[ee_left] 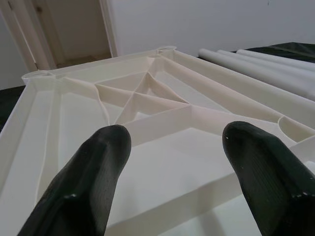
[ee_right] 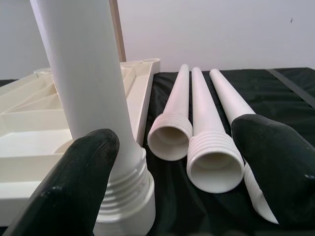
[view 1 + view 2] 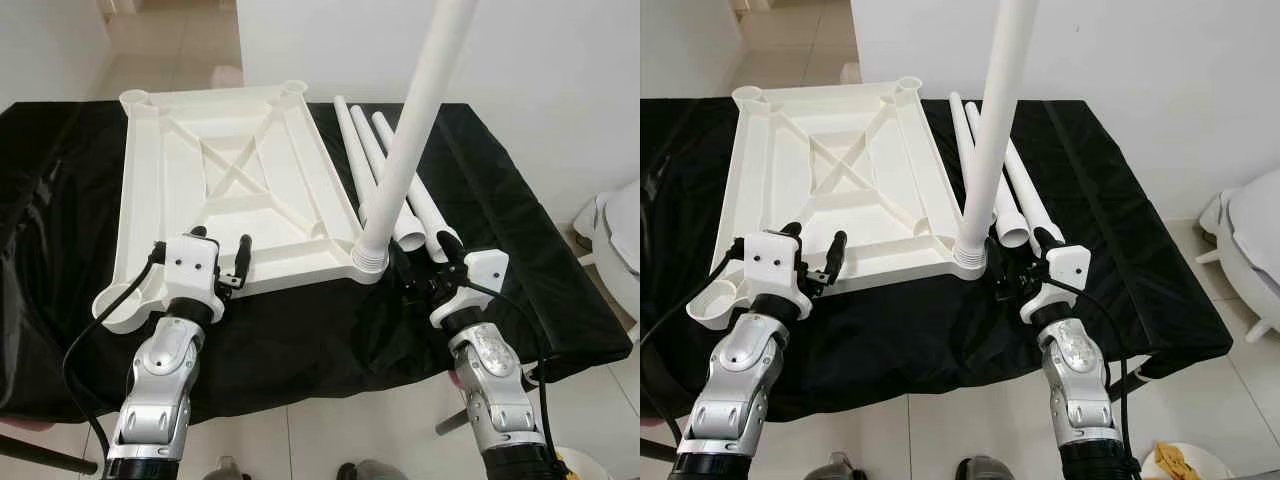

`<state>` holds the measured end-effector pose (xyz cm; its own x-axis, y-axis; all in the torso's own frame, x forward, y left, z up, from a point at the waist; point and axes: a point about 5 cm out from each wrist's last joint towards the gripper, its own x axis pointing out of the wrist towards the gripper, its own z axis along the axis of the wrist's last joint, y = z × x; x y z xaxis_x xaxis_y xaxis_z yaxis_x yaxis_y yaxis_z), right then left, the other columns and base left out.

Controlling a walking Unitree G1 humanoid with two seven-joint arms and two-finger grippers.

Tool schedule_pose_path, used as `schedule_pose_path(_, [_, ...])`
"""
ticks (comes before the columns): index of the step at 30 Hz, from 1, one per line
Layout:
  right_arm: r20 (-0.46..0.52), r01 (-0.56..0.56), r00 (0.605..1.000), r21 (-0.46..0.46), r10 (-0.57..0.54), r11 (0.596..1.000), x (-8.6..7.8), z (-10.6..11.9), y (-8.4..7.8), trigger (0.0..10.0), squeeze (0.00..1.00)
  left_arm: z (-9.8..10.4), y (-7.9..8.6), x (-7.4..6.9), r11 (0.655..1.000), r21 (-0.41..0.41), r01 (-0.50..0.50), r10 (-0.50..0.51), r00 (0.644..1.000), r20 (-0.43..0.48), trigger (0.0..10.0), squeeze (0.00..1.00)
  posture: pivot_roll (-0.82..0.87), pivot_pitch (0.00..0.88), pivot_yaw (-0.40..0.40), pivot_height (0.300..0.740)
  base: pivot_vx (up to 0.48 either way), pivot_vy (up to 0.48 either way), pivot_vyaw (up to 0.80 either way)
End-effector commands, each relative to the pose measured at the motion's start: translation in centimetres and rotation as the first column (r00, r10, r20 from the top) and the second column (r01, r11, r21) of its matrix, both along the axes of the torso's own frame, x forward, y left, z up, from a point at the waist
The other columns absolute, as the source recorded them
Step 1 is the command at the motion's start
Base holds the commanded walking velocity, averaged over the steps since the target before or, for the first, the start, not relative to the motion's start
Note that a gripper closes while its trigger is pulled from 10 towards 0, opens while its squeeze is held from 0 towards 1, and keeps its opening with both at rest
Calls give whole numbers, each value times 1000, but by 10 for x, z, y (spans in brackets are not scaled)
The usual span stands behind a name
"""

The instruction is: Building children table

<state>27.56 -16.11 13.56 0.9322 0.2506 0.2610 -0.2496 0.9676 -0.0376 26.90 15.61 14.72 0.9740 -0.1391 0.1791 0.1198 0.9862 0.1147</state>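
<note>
The white plastic table top (image 3: 230,170) lies upside down on a black-covered table. One white leg (image 3: 415,120) stands upright in its near right corner socket (image 3: 370,252). Three loose legs (image 3: 375,160) lie side by side to the right of the top. My left gripper (image 3: 222,250) is open above the top's near edge, with the ribbed underside (image 1: 147,98) ahead of it. My right gripper (image 3: 425,265) is open just short of the standing leg's threaded base (image 2: 125,196), holding nothing. The open ends of the loose legs (image 2: 206,162) face it.
The black cloth (image 3: 500,230) covers the whole table and hangs over its near edge. The near left corner socket (image 3: 120,305) has no leg in it. A white chair (image 3: 620,240) stands at the right, past the table end. A white wall runs behind.
</note>
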Motion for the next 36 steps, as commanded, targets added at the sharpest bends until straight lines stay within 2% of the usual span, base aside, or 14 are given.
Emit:
schedule_pose_path(1, [4, -12, 1000, -9, 12, 1000, 1, -1, 3, 10000, 0, 0, 9, 2, 996, -51, -68, 67, 998, -7, 10000, 0, 4, 6, -2, 740, 0, 0, 0])
schedule_pose_path(8, [15, -2, 1000, -10, 2, 1000, 2, -3, 5, 10000, 0, -7, 13, 6, 996, -31, -90, 89, 996, -31, 10000, 0, -2, 0, 18, 740, 0, 0, 0])
schedule_pose_path(19, [11, 6, 1000, -4, -6, 1000, 6, -7, 4, 10000, 0, -8, 14, 10, 997, -22, -78, 78, 997, -18, 10000, 0, 3, 0, 16, 740, 0, 0, 0])
schedule_pose_path(22, [0, -59, 998, -28, 59, 998, 6, -7, 8, 10000, 0, -5, 2, 9, 999, 5, 51, -51, 999, 0, 10000, 0, 5, 0, 9, 740, 0, 0, 0])
schedule_pose_path(24, [-12, -94, 996, -49, 93, 994, 5, -8, 8, 10000, 0, -4, -8, 7, 987, 38, 157, -157, 988, -3, 10000, 0, 7, 0, 6, 740, 0, 0, 0])
schedule_pose_path(27, [-17, -102, 995, -53, 101, 993, 5, -9, 8, 10000, 0, -3, -11, 7, 980, 53, 192, -192, 981, -2, 10000, 0, 7, 0, 6, 740, 0, 0, 0])
schedule_pose_path(31, [-35, -163, 987, -95, 160, 982, 7, -8, 3, 10000, 0, 0, -29, 2, 925, 53, 376, -374, 926, -40, 10000, 0, -7, 0, 5, 740, 0, 0, 0])
schedule_pose_path(32, [-35, -163, 987, -95, 160, 982, 7, -8, 3, 10000, 0, 0, -29, 2, 925, 53, 376, -374, 926, -40, 10000, 0, -7, 0, 5, 740, 0, 0, 0])
schedule_pose_path(34, [-30, -168, 986, -108, 166, 980, 10, -5, -2, 10000, 0, 1, -38, -3, 888, 56, 457, -454, 889, -64, 10000, 0, -11, 0, 5, 740, 0, 0, 0])
schedule_pose_path(36, [-30, -168, 986, -108, 166, 980, 10, -5, -2, 10000, 0, 1, -38, -3, 888, 56, 457, -454, 889, -64, 10000, 0, -11, 0, 5, 740, 0, 0, 0])
